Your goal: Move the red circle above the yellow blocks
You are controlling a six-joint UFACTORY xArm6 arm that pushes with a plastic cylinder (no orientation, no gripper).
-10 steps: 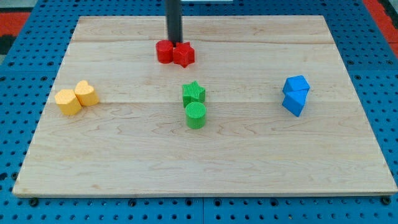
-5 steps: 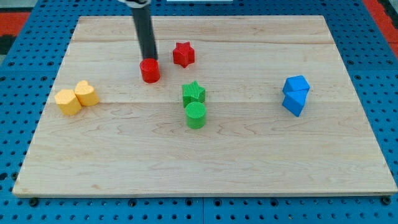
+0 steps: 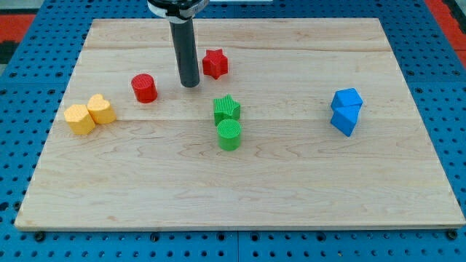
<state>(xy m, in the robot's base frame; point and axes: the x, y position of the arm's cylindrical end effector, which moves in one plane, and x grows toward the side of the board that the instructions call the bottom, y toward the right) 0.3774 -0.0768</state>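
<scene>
The red circle [image 3: 144, 88] lies on the wooden board at the view's upper left, up and to the right of two yellow blocks [image 3: 89, 113] that touch each other near the left edge. My tip [image 3: 190, 84] stands to the right of the red circle, apart from it, and left and a little below the red star [image 3: 214, 63].
A green star [image 3: 226, 109] and a green circle [image 3: 229, 135] stand together at the board's middle, below and right of my tip. Two blue blocks [image 3: 346, 110] sit together at the right. The board [image 3: 240, 189] lies on a blue pegboard.
The red circle left the red star and slid down and left toward the yellow blocks. My tip pushed it left, then moved back right, apart from it.
</scene>
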